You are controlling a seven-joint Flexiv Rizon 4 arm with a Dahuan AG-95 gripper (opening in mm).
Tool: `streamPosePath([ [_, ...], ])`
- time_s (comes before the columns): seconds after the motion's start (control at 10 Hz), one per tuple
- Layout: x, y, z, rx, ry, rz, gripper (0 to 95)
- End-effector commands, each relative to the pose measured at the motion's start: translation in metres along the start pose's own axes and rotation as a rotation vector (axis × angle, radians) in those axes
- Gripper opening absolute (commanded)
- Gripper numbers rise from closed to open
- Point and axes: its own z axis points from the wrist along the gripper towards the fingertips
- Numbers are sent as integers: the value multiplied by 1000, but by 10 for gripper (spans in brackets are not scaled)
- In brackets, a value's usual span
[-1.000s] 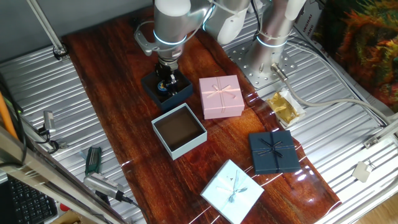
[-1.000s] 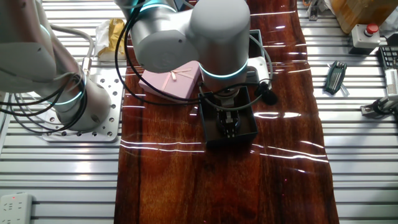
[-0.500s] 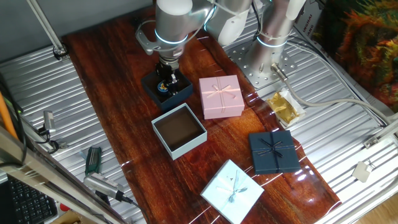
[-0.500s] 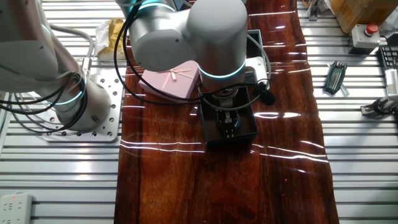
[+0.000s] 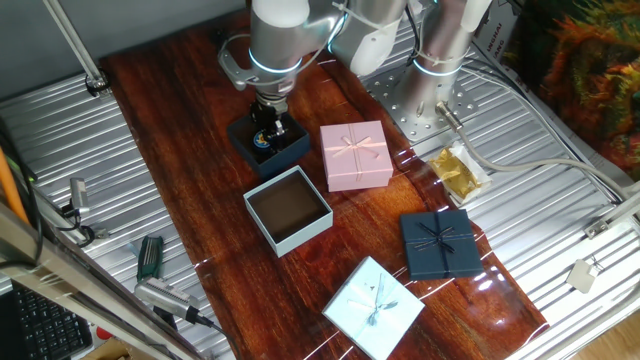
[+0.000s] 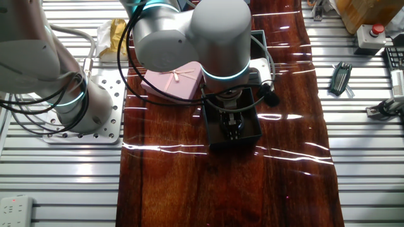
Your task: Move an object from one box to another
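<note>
Gripper sits low inside the small dark navy box, its black fingers reaching down to the floor of the tray; whether they are closed on anything cannot be told, since both fixed views show only dark fingers against a dark interior, though the fingertips look close together in the view from the other side; the disc, blue-rimmed with a yellow-orange centre, lies on the tray floor right at the fingertips, visible in one view and hidden by the wrist in the other; the pale blue open box with its brown inside stands just in front of the navy tray, near but not touching, and the pink gift box lies close beside both; my reading is that the grasp itself is the step in hand, and the main risk is a thin, flat disc slipping out from between the fingers, or being pushed against the tray wall instead of pinched; a second risk is the fingers catching the tray's rim on the way up and dragging the light tray along the polished wooden tabletop; a loosely held disc might also drop short of the brown interior.
</note>
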Motion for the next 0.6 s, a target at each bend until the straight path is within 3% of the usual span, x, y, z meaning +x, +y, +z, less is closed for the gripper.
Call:
streamPosePath([
  [0.1, 0, 0, 1, -5, -9, 4, 380],
  [0.3, 0, 0, 1, -8, -11, 19, 0],
  [0.6, 0, -1, 1, -3, -9, 31, 0],
])
